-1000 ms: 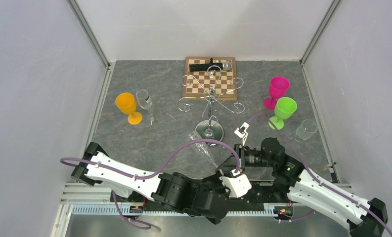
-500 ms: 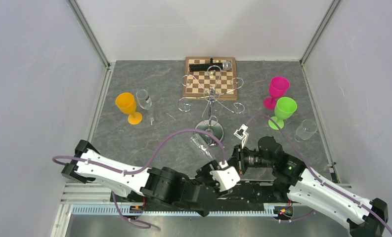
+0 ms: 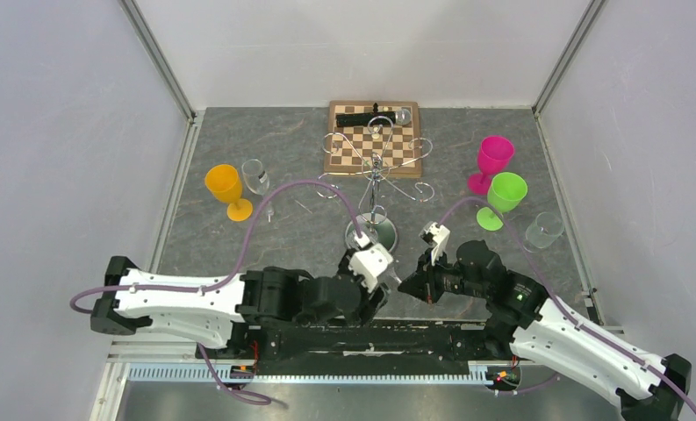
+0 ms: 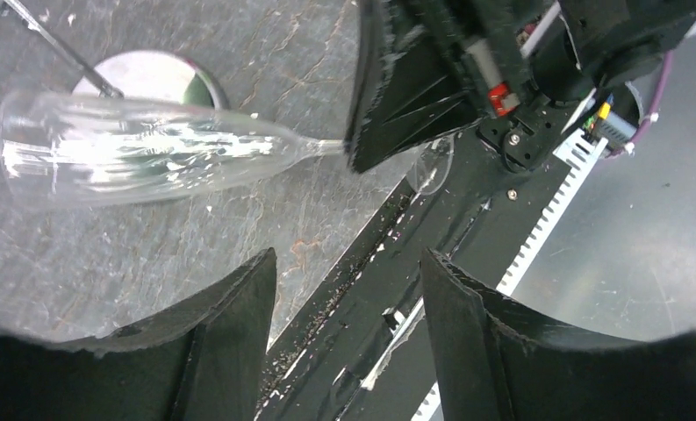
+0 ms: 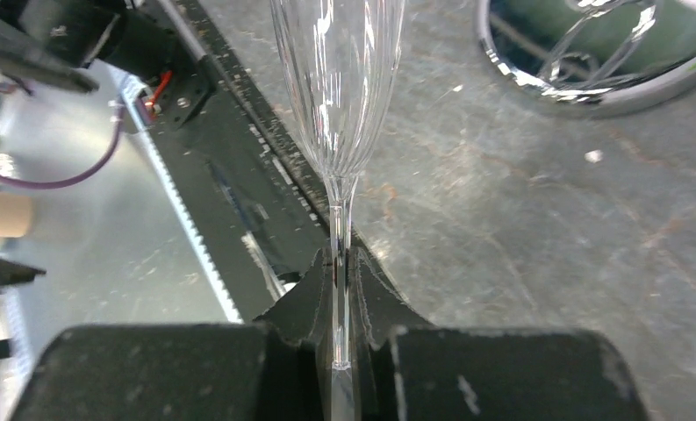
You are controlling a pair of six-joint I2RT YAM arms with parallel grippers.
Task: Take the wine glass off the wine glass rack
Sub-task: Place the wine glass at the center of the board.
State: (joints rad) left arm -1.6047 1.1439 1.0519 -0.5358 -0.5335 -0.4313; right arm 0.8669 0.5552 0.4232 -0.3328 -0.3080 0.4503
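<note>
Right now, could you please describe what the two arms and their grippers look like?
The left arm and right arm have white shells over black joints, each trailed by a purple cable. The left gripper and right gripper have matte black, wedge-shaped fingers.

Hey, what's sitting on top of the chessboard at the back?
Along the far edge of the chessboard lies a black cylinder with something shiny beside it. Wire arms of the wine glass rack cross the view, hiding some squares.

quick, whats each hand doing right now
left hand: open, holding nothing
right hand: closed on the stem of the clear wine glass
</note>
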